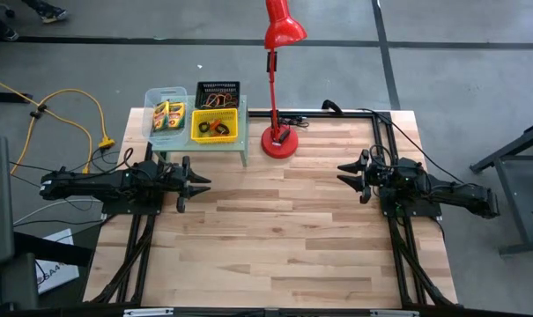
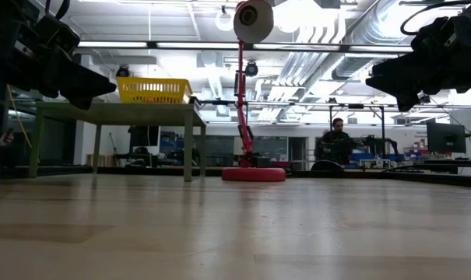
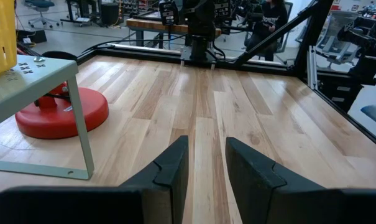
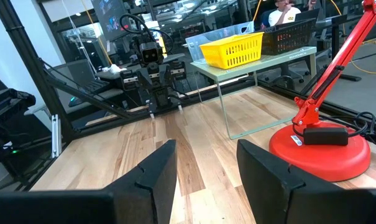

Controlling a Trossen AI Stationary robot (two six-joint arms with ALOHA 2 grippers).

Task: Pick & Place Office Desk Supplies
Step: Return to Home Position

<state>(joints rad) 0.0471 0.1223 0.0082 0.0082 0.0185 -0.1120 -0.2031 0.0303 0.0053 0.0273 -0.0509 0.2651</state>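
**Desk:** What do you have on screen, biggest things first?

**Me:** I see the wooden table, bare across its middle and near side. At its far left corner stands the light-green rack. The red lamp has its round base just to the right of the rack, at the far edge.

**Desk:** And the arms?

**Me:** I have both arms lying low along the sides, raised off the wood. The left hand hovers just on the near side of the rack and points right. The right hand sits over the right side and points left. The two face each other, well apart. In each wrist view I see the fingers apart with only table between them, so both hands are empty.

**Desk:** Where are the supplies?

**Me:** All of the ones I can see are up on the rack. The clear bin takes its left part and holds the yellow crayon boxes, lying side by side. The black mesh bin is at the far right of the rack, and I can't make out what is in it. The yellow bin sits right in front of it, on the near right. In it lie the small coloured loops.
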